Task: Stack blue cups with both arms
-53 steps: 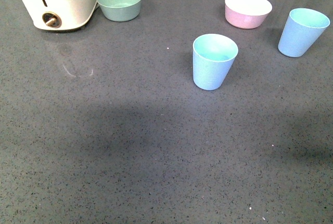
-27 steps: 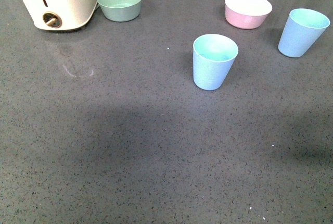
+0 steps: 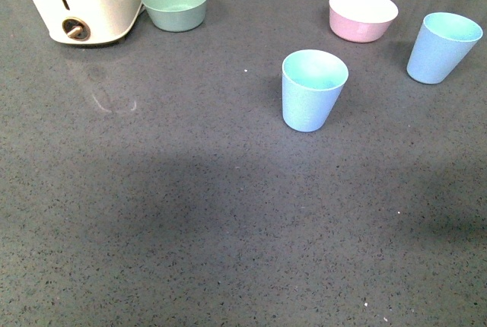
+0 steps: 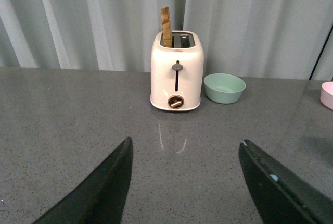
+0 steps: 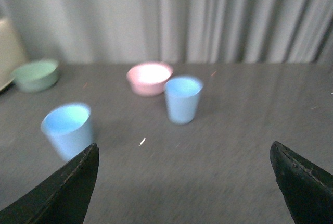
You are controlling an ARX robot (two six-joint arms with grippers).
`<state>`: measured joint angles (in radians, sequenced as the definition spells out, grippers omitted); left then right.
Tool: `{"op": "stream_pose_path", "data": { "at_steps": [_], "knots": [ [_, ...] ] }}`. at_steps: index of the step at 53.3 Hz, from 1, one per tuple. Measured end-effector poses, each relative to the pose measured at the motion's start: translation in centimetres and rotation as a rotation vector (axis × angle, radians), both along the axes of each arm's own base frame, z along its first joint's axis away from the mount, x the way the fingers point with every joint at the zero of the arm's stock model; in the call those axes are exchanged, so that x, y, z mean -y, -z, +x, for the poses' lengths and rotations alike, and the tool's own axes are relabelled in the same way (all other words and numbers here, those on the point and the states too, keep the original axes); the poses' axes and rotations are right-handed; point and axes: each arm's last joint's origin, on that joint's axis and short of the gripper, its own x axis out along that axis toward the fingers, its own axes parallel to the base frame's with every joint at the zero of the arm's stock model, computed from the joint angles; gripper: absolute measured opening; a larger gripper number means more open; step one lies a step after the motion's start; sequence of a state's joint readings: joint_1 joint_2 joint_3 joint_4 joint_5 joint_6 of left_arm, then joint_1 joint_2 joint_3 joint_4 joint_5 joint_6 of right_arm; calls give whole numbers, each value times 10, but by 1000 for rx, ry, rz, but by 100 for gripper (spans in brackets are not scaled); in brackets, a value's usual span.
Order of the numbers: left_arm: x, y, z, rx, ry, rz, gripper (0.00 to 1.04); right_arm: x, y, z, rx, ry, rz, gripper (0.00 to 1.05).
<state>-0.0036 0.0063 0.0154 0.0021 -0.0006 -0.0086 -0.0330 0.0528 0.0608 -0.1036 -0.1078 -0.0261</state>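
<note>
Two light-blue cups stand upright on the grey table. One blue cup [image 3: 313,90] is near the middle of the table; it also shows in the right wrist view [image 5: 67,129]. The other blue cup [image 3: 442,46] is at the far right, next to the pink bowl; it also shows in the right wrist view [image 5: 182,99]. Neither arm shows in the front view. My left gripper [image 4: 184,148] is open and empty, facing the toaster. My right gripper [image 5: 184,153] is open and empty, well short of both cups. The right wrist view is blurred.
A cream toaster [image 3: 80,0] with a slice of bread [image 4: 166,26] stands at the back left. A green bowl [image 3: 175,4] is beside it. A pink bowl [image 3: 362,14] sits at the back right. Grey curtains hang behind the table's far edge.
Nothing has visibly changed in the front view; both cups and bowls stay in place.
</note>
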Motion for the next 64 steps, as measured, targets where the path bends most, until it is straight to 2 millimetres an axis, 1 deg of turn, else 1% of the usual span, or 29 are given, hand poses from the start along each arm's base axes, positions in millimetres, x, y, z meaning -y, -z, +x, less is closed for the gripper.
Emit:
{"op": "stream_pose_path", "data": {
  "at_steps": [1,2,3,5,8,10,12,13,14,16,19,20,21,22,23,26,27,28,31,32,33,36,42,47,55,64],
  "knots": [
    [0,0,0,0,0,0,69,1,1,1,-84,-31,-4,96],
    [0,0,0,0,0,0,71,2,0,1,-123,-44,-4,96],
    [0,0,0,0,0,0,76,4,0,4,-236,-82,8,96],
    [0,0,0,0,1,0,85,9,-2,12,-320,-116,5,96],
    [0,0,0,0,1,0,92,15,-6,21,-334,-122,-19,96],
    [0,0,0,0,0,2,98,21,-13,36,-323,-134,-67,96],
    [0,0,0,0,0,2,96,26,-20,50,-307,-147,-120,96],
    [0,0,0,0,0,2,95,30,-23,61,-298,-156,-172,96],
    [0,0,0,0,0,1,96,31,-24,65,-297,-160,-187,96],
    [0,0,0,0,0,1,96,36,-27,81,-294,-179,-246,96],
    [0,0,0,0,0,2,96,41,-29,100,-299,-198,-304,96],
    [0,0,0,0,0,1,96,44,-28,110,-304,-204,-324,96],
    [0,0,0,0,0,1,96,45,-28,114,-309,-208,-338,96],
    [0,0,0,0,0,2,96,48,-27,124,-322,-219,-363,96],
    [0,0,0,0,0,2,96,52,-24,138,-344,-236,-404,96],
    [0,0,0,0,1,1,96,59,-18,167,-385,-254,-462,96],
    [0,0,0,0,0,1,96,62,-16,176,-398,-264,-483,96],
    [0,0,0,0,0,1,96,63,-15,180,-405,-269,-490,96],
    [0,0,0,0,0,1,96,68,-9,205,-438,-294,-528,96],
    [0,0,0,0,0,1,96,70,-8,216,-446,-308,-545,96],
    [0,0,0,0,0,2,96,70,-7,223,-456,-320,-551,96],
    [0,0,0,0,0,2,96,70,-6,236,-470,-348,-568,96],
    [0,0,0,0,0,1,96,65,-1,275,-492,-403,-621,96],
    [0,0,0,0,0,1,96,58,5,292,-506,-432,-642,96],
    [0,0,0,0,0,2,96,48,14,306,-515,-446,-654,96],
    [0,0,0,0,0,1,96,39,18,323,-511,-448,-650,96]
  ]
}}
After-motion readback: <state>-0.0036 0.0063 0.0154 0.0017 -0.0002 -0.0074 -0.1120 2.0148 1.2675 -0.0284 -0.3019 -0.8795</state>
